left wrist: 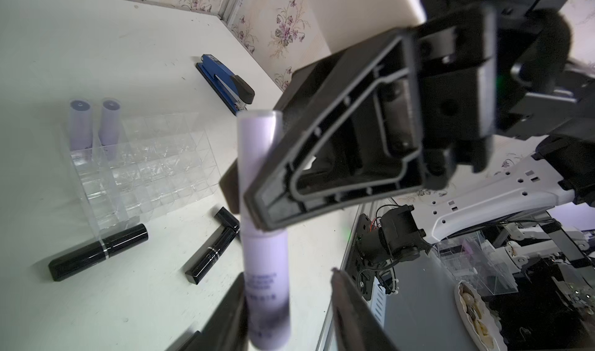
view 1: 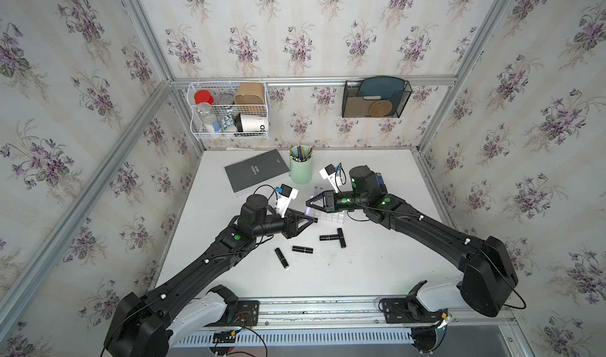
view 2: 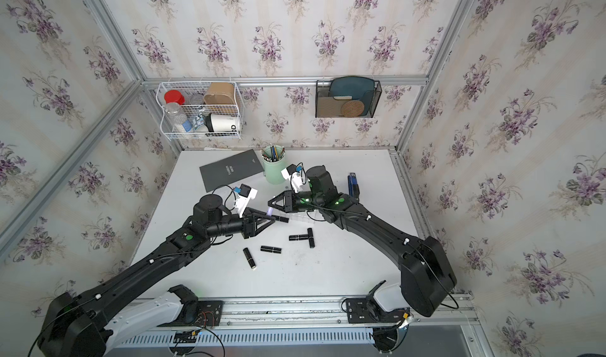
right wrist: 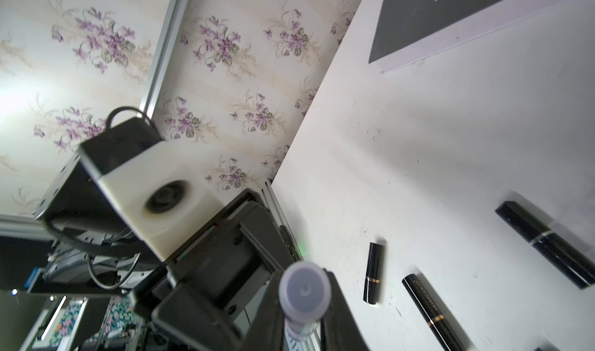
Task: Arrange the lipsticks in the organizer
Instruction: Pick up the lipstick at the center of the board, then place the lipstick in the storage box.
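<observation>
Right jaws pinch the lilac lipstick (left wrist: 265, 256) — left jaws parted — arms tip-to-tip.

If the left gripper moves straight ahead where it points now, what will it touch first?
Probably the right gripper, shut on the lilac lipstick that reaches between the open jaws of the left gripper; depth is unclear.

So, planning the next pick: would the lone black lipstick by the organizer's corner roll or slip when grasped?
Probably won't roll: the black lipstick looks square-ended and lies flat. Its glossy casing could slip when squeezed. Straight, hard-looking shell: likely stiff.
</observation>
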